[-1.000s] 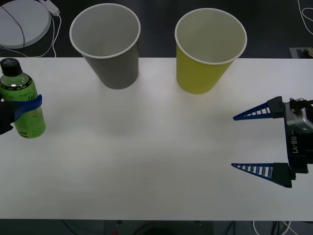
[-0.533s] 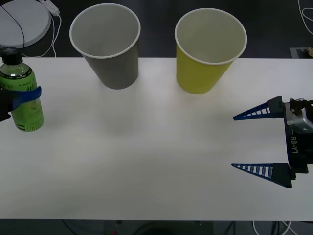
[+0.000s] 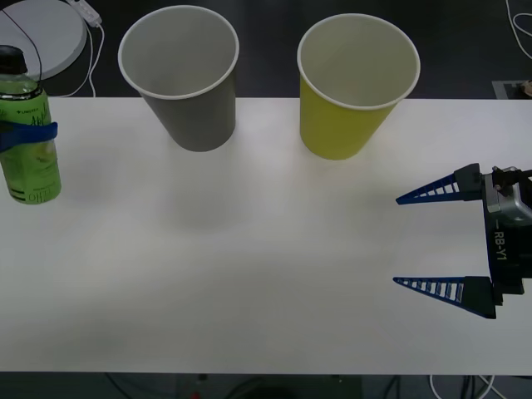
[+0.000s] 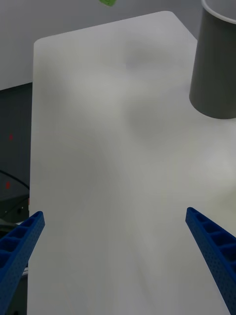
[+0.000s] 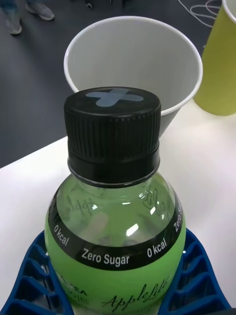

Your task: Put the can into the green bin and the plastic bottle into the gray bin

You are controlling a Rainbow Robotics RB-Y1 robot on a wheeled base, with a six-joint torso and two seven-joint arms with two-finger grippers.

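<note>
One plastic bottle (image 3: 28,137) hangs upright, black cap up, in the air over the far left edge of the white table (image 3: 249,274), pinched by the left gripper (image 5: 118,280). To its right stand the gray bin (image 3: 181,75) and the green bin (image 3: 356,83). Near right, the right gripper (image 3: 432,241) hovers with jaws spread.

small bright green plastic bottle (image 3: 30,137): black ribbed screw cap with grey-blue cross, black band lettered white | ribbed left gripper (image 5: 118,275) clasping it: blue | large tapered paper-cup gray bin (image 3: 184,76): white rim, pale inside | yellow-green cup-shaped bin (image 3: 352,83) beside it: white rim | flat table (image 3: 249,274): white | right gripper (image 3: 428,241): blue fingers
</note>
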